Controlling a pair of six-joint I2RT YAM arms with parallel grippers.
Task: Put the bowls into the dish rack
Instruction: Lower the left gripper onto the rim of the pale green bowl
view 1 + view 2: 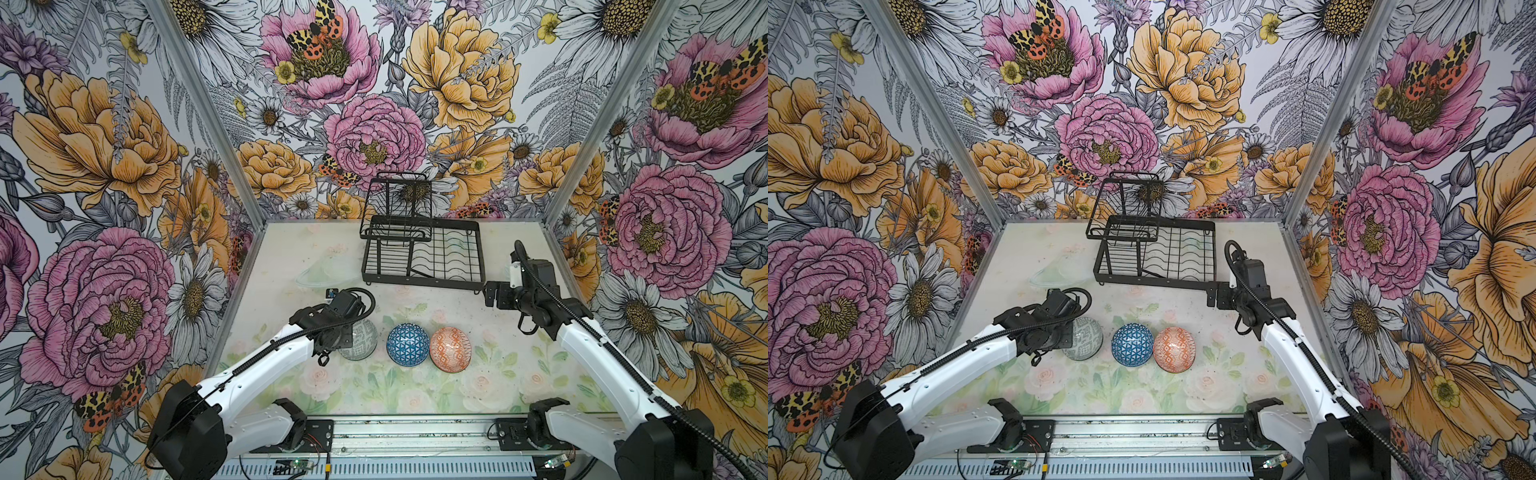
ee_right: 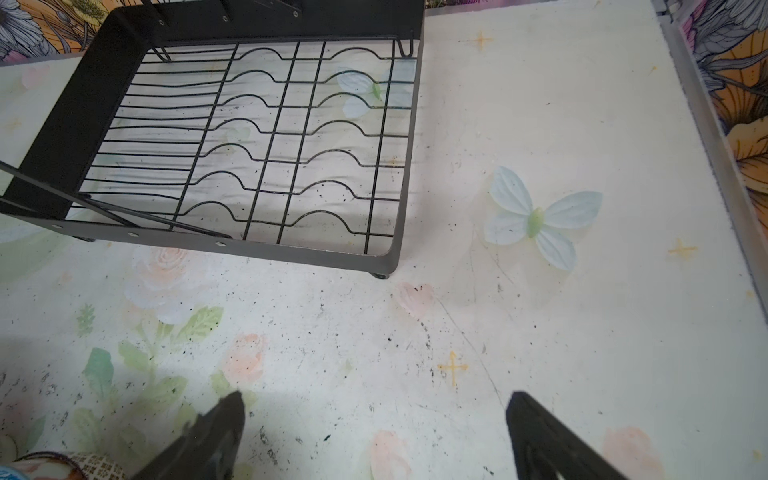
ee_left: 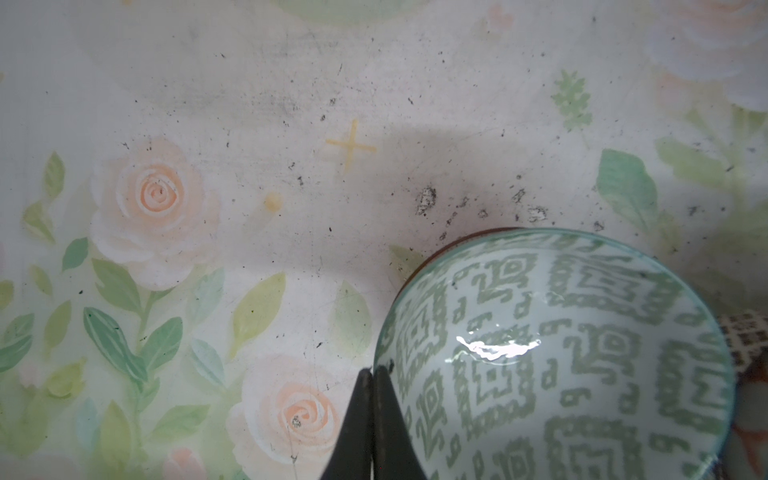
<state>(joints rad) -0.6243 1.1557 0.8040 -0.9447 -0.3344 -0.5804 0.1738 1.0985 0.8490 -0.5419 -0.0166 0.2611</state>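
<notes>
Left pincer [image 3: 371, 372] is clamped on the rim of the grey-green bowl [image 3: 561, 353], near side of the desk [image 1: 498, 365], beside the blue bowl [image 1: 408, 345]! Glazed ceramic looks stiff, slick and chippable, so that thin rim is the hold. Right pincer [image 2: 376, 397] gapes wide by the dish rack [image 1: 424, 282].

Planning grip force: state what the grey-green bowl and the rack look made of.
Grey-green bowl: likely glazed ceramic, glossy; a bright highlight sits inside it. Rack: apparently black-coated metal wire, matt; thin rods and a flat solid rim.
</notes>
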